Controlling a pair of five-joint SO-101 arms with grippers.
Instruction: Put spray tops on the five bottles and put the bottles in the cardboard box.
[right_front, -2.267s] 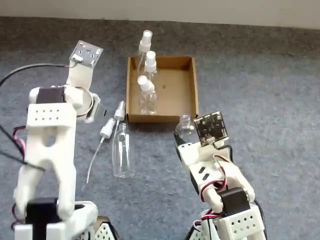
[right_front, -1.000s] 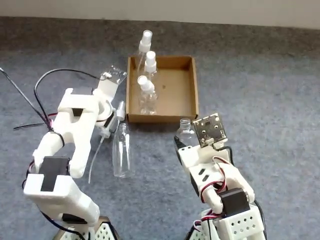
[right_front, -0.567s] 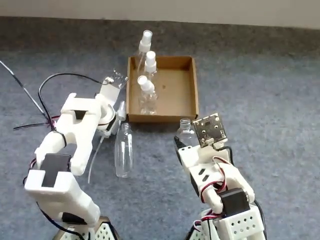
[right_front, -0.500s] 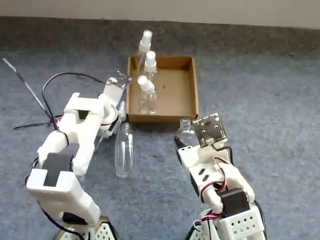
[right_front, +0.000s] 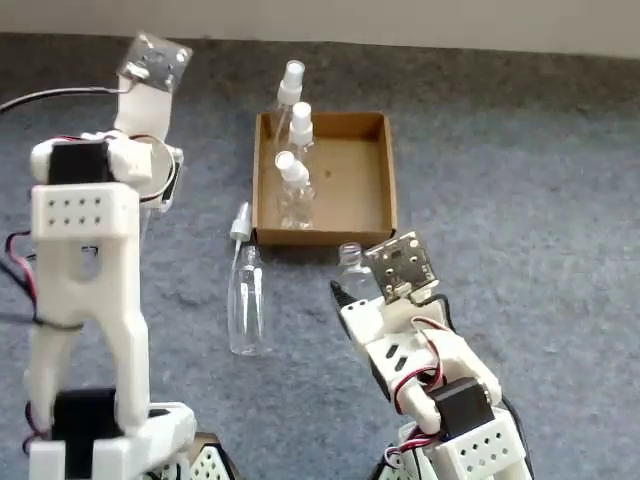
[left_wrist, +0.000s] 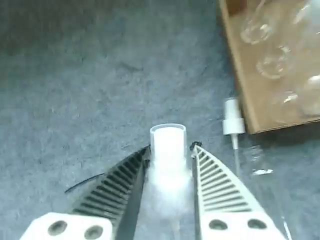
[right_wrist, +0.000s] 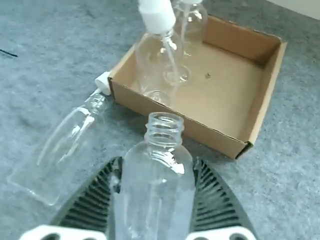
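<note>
My left gripper (left_wrist: 170, 149) is shut on a white spray top (left_wrist: 167, 142) and hangs above the grey carpet, left of the cardboard box (right_front: 355, 190). My right gripper (right_wrist: 157, 165) is shut on an upright clear bottle (right_wrist: 157, 175) with an open neck, just in front of the box's near wall (right_wrist: 200, 132). Another clear bottle (right_front: 245, 300) lies on the carpet by the box's front left corner, with a loose spray top (right_front: 240, 220) at its neck. Three bottles with spray tops (right_front: 293, 185) stand along the box's left side.
The right half of the box floor (right_wrist: 225, 90) is bare. Open carpet (right_front: 520, 200) stretches to the right of the box and to the far left. A dark cable (right_front: 40, 100) trails from the left arm.
The left arm has risen and drawn back from beside the lying bottle, carrying one spray top. The right arm has shifted slightly left with its bottle.
</note>
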